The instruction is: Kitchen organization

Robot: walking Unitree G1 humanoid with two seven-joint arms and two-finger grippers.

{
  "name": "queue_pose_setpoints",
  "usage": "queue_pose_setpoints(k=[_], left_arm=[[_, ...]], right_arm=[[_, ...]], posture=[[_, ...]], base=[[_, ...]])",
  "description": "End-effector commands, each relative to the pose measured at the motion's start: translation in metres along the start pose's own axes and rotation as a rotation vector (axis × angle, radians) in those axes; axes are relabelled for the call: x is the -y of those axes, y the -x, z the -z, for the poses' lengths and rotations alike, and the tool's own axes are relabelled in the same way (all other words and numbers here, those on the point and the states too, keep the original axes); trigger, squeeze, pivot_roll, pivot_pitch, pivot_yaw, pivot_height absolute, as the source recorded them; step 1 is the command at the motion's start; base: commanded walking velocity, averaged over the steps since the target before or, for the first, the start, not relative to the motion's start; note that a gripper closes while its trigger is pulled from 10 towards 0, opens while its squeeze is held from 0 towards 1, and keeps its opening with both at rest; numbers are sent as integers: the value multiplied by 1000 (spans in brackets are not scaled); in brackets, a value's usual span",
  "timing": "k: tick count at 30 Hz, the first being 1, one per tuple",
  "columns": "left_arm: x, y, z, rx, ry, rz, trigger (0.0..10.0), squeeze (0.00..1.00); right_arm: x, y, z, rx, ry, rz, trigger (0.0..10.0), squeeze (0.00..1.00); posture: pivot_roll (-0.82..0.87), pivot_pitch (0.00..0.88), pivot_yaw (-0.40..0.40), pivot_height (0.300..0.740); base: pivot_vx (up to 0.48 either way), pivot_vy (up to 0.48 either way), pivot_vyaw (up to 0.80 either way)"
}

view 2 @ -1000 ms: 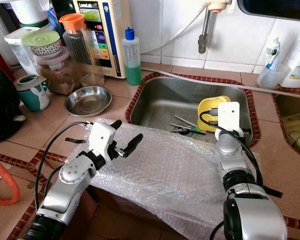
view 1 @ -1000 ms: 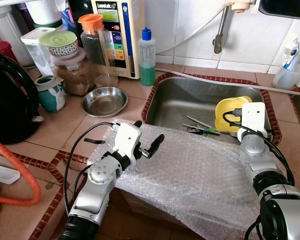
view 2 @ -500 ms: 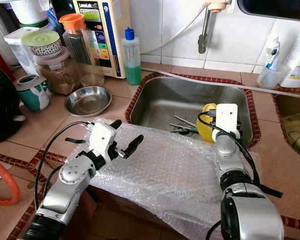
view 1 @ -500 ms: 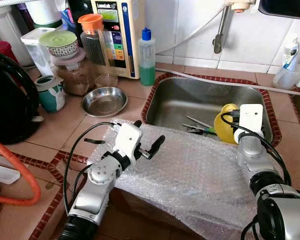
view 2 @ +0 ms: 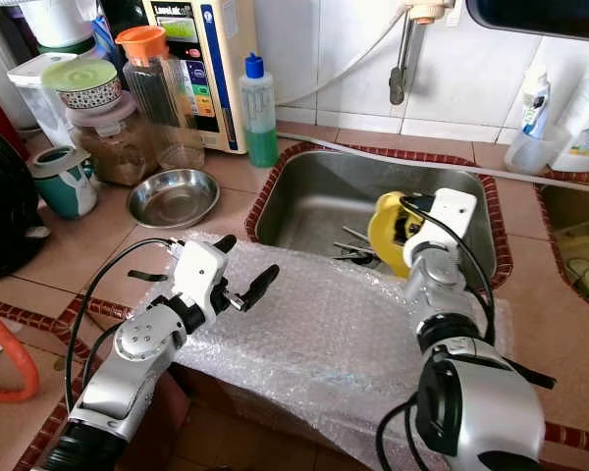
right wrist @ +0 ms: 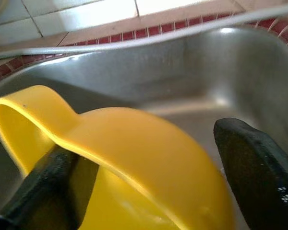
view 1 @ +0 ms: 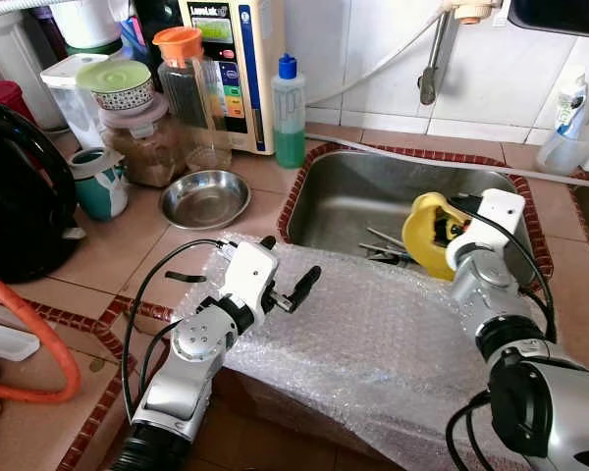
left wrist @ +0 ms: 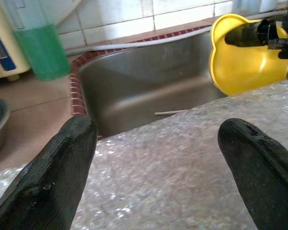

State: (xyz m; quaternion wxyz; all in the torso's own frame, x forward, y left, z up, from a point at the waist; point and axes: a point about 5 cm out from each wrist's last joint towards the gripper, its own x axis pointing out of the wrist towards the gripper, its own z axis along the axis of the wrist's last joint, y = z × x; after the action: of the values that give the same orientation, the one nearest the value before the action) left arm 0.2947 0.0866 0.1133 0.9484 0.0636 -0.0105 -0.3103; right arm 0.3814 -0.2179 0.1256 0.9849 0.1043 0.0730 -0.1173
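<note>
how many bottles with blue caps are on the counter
2. One with green liquid stands by the sink's back left corner, beside the water purifier. A white one stands in a clear cup by the far right wall. Others may hide in the left clutter.

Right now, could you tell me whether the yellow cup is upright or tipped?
Tipped: the yellow cup, held by the right gripper, hangs on its side over the sink.

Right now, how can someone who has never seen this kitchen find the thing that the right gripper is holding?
Look at the steel sink in the tiled counter. Above its right half, the right gripper holds a yellow plastic cup, tilted on its side. It is the only yellow thing there; the utensils below it are thin and dark.
</note>
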Motion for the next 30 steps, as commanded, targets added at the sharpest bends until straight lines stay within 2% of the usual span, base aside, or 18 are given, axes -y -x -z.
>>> queue_pose_setpoints(k=[1,6,9,10,11,14,16,17,19,20,21,22,24,25,26,27,28,30], left_arm=[[-2,1,-5,14,-25,-5,10000,1000],[-2,1,-5,14,-26,-5,10000,1000],[-2,1,-5,14,-27,-3,10000,1000],[-2,1,-4,13,-28,-4,10000,1000],[-2,1,-4,13,-29,-4,10000,1000],[-2,1,-4,11,-30,-4,10000,1000],[-2,1,-5,12,-28,-2,10000,1000],[-2,1,-5,11,-30,-1,10000,1000],[-2,1,-5,11,-31,-1,10000,1000],[-3,1,-5,11,-31,-1,10000,1000],[-3,1,-5,11,-31,-1,10000,1000],[-3,1,-5,11,-32,-1,10000,1000],[-3,1,-5,11,-32,-3,10000,1000],[-4,1,-5,10,-34,-5,10000,1000],[-4,1,-5,10,-34,-5,10000,1000],[-5,1,-5,10,-39,-13,10000,1000],[-9,1,-6,12,-46,-47,10000,1000],[-16,2,-7,16,-63,-95,10000,1000]], right_arm=[[3,-2,-7,-8,62,38,10000,1000],[2,-2,-4,-34,28,7,10000,1000],[3,-2,-3,-41,57,16,10000,1000],[-4,-2,2,-81,71,-43,10000,1000],[-2,-2,3,-89,146,-21,10000,1000],[-1,-1,7,-124,125,-27,10000,1000],[-6,0,12,-161,64,-92,10000,1000],[-2,0,13,-165,293,-57,10000,1000],[-4,1,17,-192,295,-77,10000,1000],[-6,2,20,-212,235,-99,10000,1000],[-6,2,20,-212,235,-99,10000,1000],[-2,1,18,-198,272,-66,10000,922],[3,0,14,-178,235,-33,10000,843],[3,0,11,-162,205,-26,10000,631],[3,0,11,-162,205,-26,10000,631],[3,-1,9,-147,161,-32,10000,90],[0,-1,4,-113,145,-50,10000,0],[-4,-2,0,-80,123,-75,10000,0]], posture=[[93,39,83,740],[92,39,83,740],[92,39,83,740],[93,41,85,740],[93,41,85,740],[91,40,86,740],[93,41,87,740],[93,41,87,740],[93,43,87,740],[93,43,87,740],[93,43,87,740],[93,43,87,740],[96,41,87,740],[98,40,86,740],[98,40,86,740],[98,40,86,740],[97,40,86,740],[97,38,84,740]], base=[[0,0,0],[0,0,0],[0,0,0],[0,0,0],[0,0,0],[0,0,0],[0,0,0],[0,0,0],[0,0,0],[0,0,0],[0,0,0],[0,0,0],[0,0,0],[0,0,0],[0,0,0],[0,0,0],[0,0,0],[0,0,0]])
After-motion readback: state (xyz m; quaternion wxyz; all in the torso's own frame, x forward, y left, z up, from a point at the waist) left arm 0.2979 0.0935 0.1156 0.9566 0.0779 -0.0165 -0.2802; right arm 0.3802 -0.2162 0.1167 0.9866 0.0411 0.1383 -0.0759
